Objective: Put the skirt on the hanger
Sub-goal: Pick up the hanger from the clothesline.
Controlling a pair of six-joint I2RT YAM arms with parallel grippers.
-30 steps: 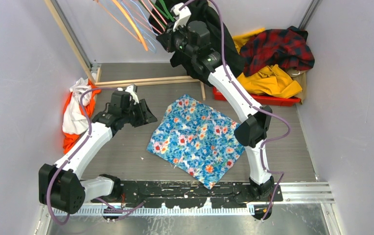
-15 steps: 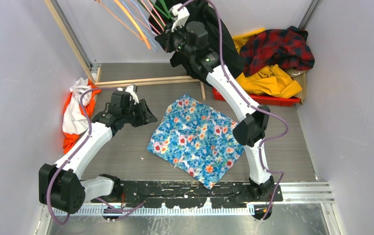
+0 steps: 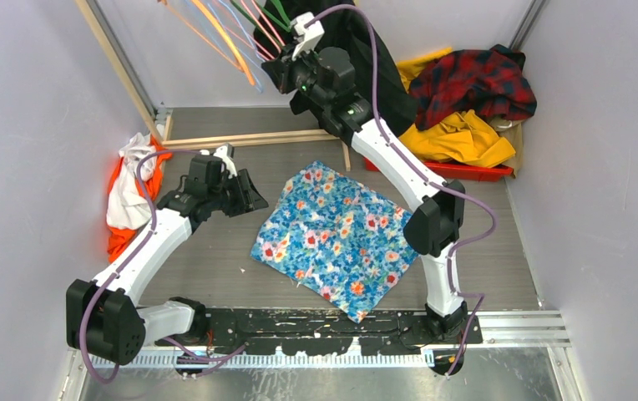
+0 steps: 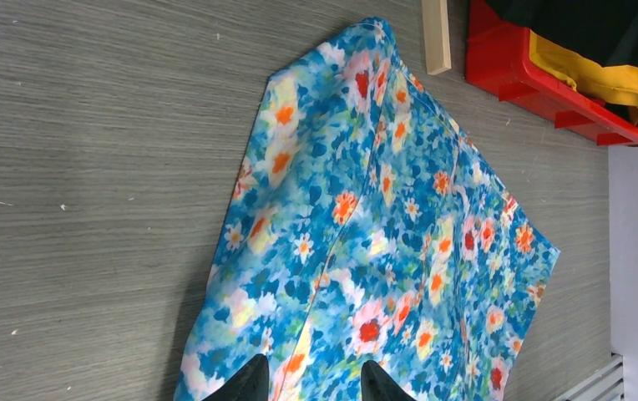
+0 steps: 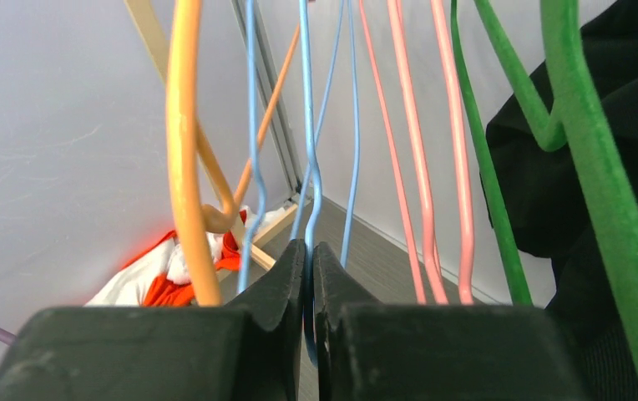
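The skirt (image 3: 336, 238), blue with red, orange and white flowers, lies flat on the grey table between the two arms. In the left wrist view the skirt (image 4: 382, 217) fills the middle. My left gripper (image 3: 253, 199) hovers at its left edge, jaws open with only fabric below them (image 4: 309, 372). My right gripper (image 3: 285, 65) is raised at the back among hanging wire hangers. It is shut (image 5: 310, 246) on the thin light-blue hanger (image 5: 307, 142), whose wire runs down between the fingers.
Orange (image 5: 184, 150), pink (image 5: 462, 167) and green (image 5: 587, 167) hangers hang beside the blue one. A black coat (image 3: 382, 75) hangs behind. A red tray (image 3: 466, 171) holds yellow and plaid clothes. A white and orange garment (image 3: 128, 196) lies left. A wooden frame bar (image 3: 249, 138) crosses the back.
The right wrist has shifted slightly at the rack and the hangers have swung a little to the right. The left arm and the skirt have not moved.
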